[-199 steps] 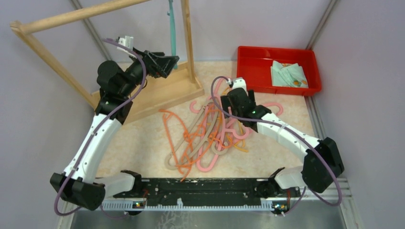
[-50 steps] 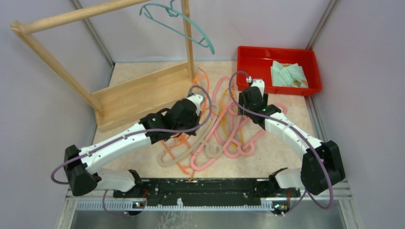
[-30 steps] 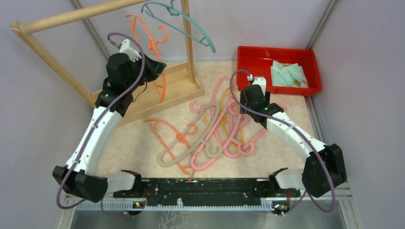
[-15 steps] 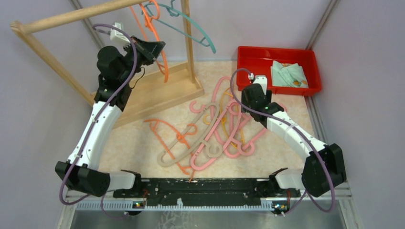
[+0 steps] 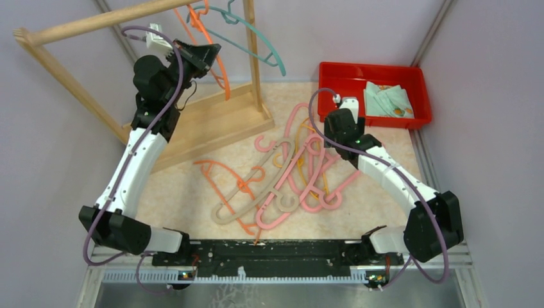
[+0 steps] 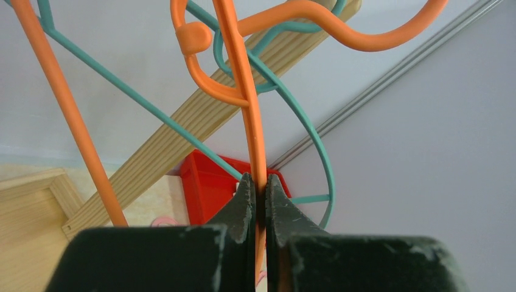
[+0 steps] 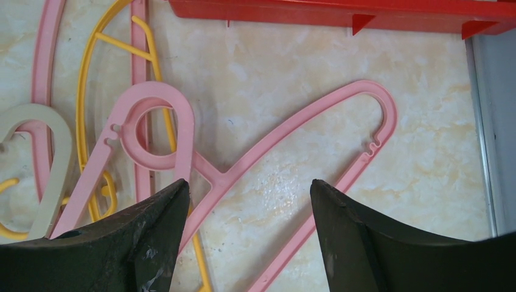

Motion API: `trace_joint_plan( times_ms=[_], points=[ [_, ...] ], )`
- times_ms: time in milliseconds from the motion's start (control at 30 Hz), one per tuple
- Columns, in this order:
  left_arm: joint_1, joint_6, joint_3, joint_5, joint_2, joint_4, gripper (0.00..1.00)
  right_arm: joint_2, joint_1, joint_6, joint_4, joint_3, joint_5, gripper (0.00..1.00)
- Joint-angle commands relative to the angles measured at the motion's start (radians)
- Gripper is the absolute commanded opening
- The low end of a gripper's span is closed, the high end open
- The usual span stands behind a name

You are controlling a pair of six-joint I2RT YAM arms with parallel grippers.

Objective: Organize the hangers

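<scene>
The light wooden rack (image 5: pixel 205 125) stands at the far left of the marbled tabletop (image 5: pixel 186 186), its round pole (image 5: pixel 96 23) slanting across the top, and a red plastic bin (image 5: pixel 340 96) sits at the far right. Between them, in the middle of the table, lies the tangled heap of pink, beige, orange and yellow plastic hangers (image 5: pixel 282 186). One thin teal hanger (image 5: pixel 256 50) already hangs from the pole. My left claw (image 6: pixel 256 182) is up at the pole, clenched on a slim bar of an orange plastic hanger (image 6: pixel 243 91). That hanger's long axis runs straight up from my fingers, and its hook curls across the pole just beside the teal hook. I cannot tell whether the hook is seated over the wood. That is what my release depends on, I judge: the hook must sit above and past the pole before I let go. My left arm is the one at the rack. My right claw (image 7: pixel 248 185) hovers spread wide and empty over a flat pink hanger (image 7: pixel 292 125) near the bin.
</scene>
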Motion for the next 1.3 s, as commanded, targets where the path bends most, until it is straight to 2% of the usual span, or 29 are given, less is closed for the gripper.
trace_joint_plan(
  times_ms=[0,333,467,767,1200,1267],
  points=[
    [0.007,-0.043,0.012,-0.031,0.006,0.132,0.00,-0.002,-0.013,-0.014,0.016,0.052,0.007,0.74],
    [0.007,-0.129,0.042,-0.092,0.072,0.047,0.00,-0.010,-0.014,-0.018,-0.006,0.051,0.013,0.74],
    [0.006,-0.165,0.034,-0.100,0.084,0.069,0.00,-0.016,-0.014,-0.018,-0.010,0.044,0.013,0.74],
    [0.007,-0.222,0.134,-0.085,0.174,-0.002,0.00,-0.021,-0.016,-0.017,-0.017,0.041,0.015,0.74],
    [-0.013,-0.226,0.339,0.128,0.370,-0.108,0.00,-0.013,-0.022,-0.014,-0.014,0.037,0.016,0.74],
    [-0.013,-0.217,0.346,0.145,0.382,-0.122,0.04,-0.010,-0.022,-0.014,-0.012,0.038,0.013,0.74]
  ],
)
